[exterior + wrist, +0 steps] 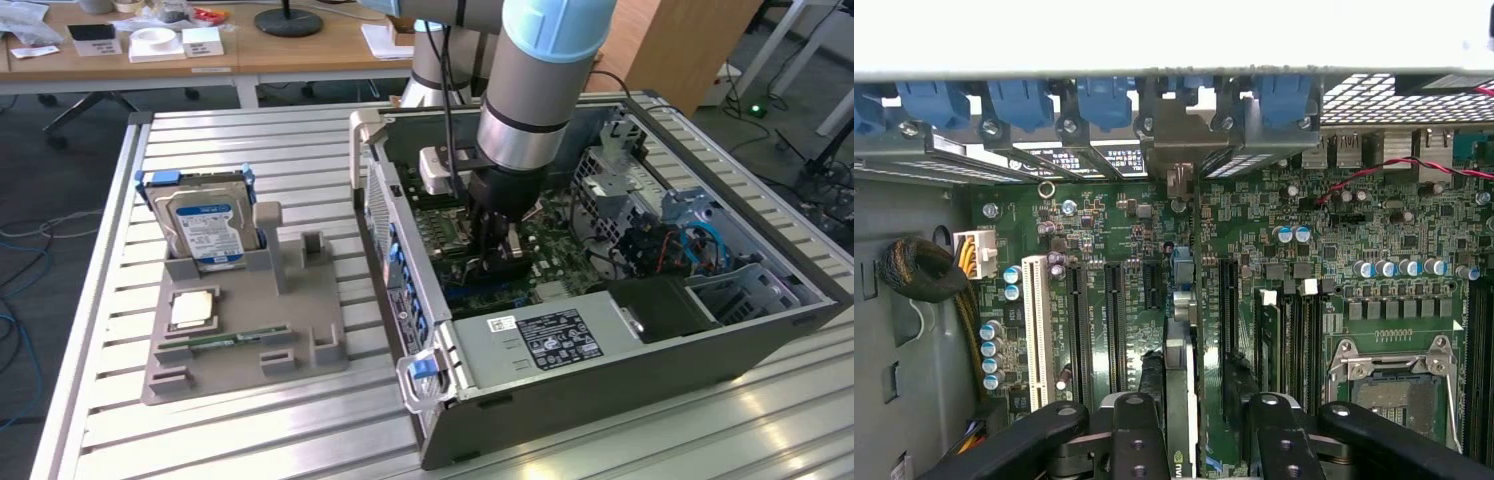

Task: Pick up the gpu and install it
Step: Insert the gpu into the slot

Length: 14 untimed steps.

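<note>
The gpu (1180, 375) shows edge-on as a slim dark card standing upright over the green motherboard (1104, 230), its far end reaching the metal bracket openings at the case's rear wall. My gripper (1204, 432) has a black finger on each side of the card and is part open around it. In the exterior view the gripper (494, 250) is lowered deep into the open computer case (601, 375), just above the motherboard, and its body hides the card.
A grey holder (240, 355) at the exterior view's left carries a hard drive (207, 228), a processor chip (194, 310) and a green memory stick (234, 340). Inside the case lie the power supply (574, 335), blue cables (694, 245), a white slot (1037, 330) and the processor socket (1394, 385).
</note>
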{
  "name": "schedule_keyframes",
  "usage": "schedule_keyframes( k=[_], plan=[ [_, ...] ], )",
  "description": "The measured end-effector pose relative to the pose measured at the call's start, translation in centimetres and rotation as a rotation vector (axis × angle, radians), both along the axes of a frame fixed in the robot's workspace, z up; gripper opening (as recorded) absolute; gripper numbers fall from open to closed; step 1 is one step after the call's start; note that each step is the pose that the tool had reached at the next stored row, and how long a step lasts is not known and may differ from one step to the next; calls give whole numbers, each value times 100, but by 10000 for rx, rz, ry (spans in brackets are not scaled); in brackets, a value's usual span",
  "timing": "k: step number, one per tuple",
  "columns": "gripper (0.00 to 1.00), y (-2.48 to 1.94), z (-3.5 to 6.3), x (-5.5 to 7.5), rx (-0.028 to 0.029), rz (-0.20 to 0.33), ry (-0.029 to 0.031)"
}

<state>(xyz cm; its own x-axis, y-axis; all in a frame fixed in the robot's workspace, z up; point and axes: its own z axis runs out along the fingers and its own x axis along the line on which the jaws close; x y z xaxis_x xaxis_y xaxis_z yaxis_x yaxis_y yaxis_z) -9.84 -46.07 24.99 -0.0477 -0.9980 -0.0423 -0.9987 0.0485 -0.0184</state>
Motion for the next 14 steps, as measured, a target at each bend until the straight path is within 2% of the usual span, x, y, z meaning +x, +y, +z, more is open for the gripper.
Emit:
schedule_keyframes(
  k=[10, 12, 14],
  plan=[
    [36, -1, 1, 0, -6, 0, 1],
    [26, 0, 1, 0, -3, 0, 1],
    [26, 0, 0, 0, -1, 0, 1]
  ],
)
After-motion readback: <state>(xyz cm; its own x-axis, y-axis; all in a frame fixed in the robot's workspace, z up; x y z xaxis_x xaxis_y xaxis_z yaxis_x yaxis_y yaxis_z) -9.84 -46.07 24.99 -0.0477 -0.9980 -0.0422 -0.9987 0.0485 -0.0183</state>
